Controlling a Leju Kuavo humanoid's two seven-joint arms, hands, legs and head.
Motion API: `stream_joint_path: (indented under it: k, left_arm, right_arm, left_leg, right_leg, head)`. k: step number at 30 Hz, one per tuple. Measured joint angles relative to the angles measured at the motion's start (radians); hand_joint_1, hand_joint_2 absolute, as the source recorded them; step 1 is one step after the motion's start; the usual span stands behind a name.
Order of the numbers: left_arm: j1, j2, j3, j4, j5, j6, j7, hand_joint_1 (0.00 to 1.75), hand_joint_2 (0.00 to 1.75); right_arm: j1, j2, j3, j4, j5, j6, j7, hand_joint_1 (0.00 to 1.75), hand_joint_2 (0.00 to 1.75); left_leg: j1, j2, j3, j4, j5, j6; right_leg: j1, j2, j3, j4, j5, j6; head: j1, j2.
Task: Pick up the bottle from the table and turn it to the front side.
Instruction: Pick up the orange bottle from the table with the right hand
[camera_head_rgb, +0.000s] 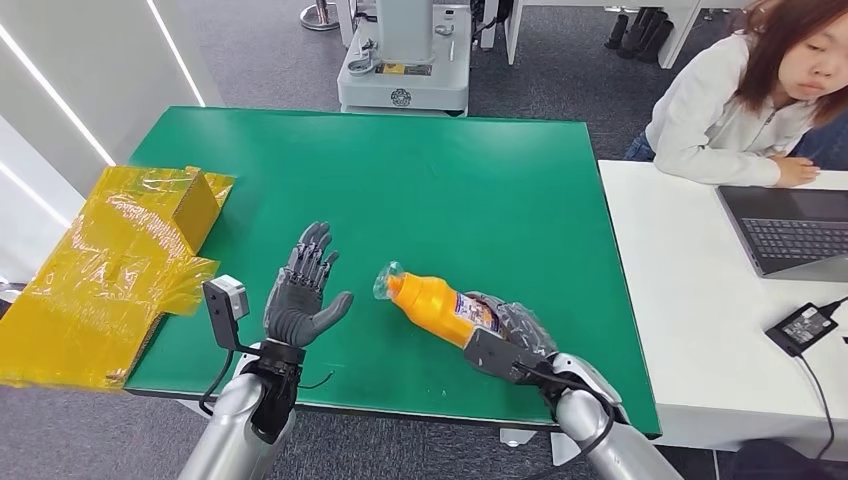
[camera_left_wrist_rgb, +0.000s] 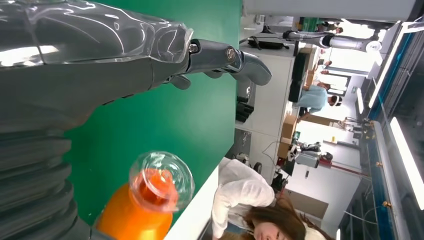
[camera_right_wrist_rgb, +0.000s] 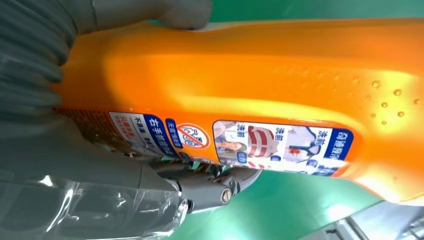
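Observation:
My right hand (camera_head_rgb: 510, 335) grips an orange bottle (camera_head_rgb: 435, 303) by its lower body, over the near part of the green table (camera_head_rgb: 450, 170). The bottle lies tilted, and its clear cap (camera_head_rgb: 386, 284) points toward my left hand (camera_head_rgb: 303, 290). That left hand stands open a short way off the cap, palm facing the bottle, holding nothing. In the left wrist view the clear cap (camera_left_wrist_rgb: 161, 180) and orange neck (camera_left_wrist_rgb: 135, 217) face the camera under my open left hand (camera_left_wrist_rgb: 90, 55). The right wrist view shows a printed label (camera_right_wrist_rgb: 280, 145) on the orange bottle (camera_right_wrist_rgb: 280, 75), with my right hand's fingers (camera_right_wrist_rgb: 150, 195) wrapped around it.
A yellow box wrapped in film (camera_head_rgb: 120, 265) lies on the table's left edge. A person in a white top (camera_head_rgb: 730, 100) sits at a white desk (camera_head_rgb: 690, 330) on the right, with a laptop (camera_head_rgb: 795, 230) and a charger (camera_head_rgb: 805, 325). A grey machine (camera_head_rgb: 405, 60) stands behind the table.

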Motion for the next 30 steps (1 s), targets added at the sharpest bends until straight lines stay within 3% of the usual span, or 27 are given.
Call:
stream_joint_path:
  k: [16,30]
  left_arm:
    - [0.039,0.000,0.023,-0.036,-0.057,-0.027,0.019,0.00,1.75]
    - [-0.016,0.011,0.023,-0.013,-0.095,-0.073,0.055,0.00,1.75]
  right_arm:
    - [0.099,0.059,-0.087,-0.084,-0.015,-0.031,-0.062,1.75,1.75]
    - [0.097,0.092,-0.097,-0.077,0.002,-0.027,-0.071,1.75,1.75]
  left_leg:
    - [0.000,0.000,-0.007,0.000,0.000,0.000]
    - [0.000,0.000,-0.009,0.000,0.000,0.000]
  right_leg:
    - [0.000,0.000,-0.007,0.000,0.000,0.000]
    - [0.000,0.000,-0.009,0.000,0.000,0.000]
  head:
    - [0.000,0.000]
    - [0.000,0.000]
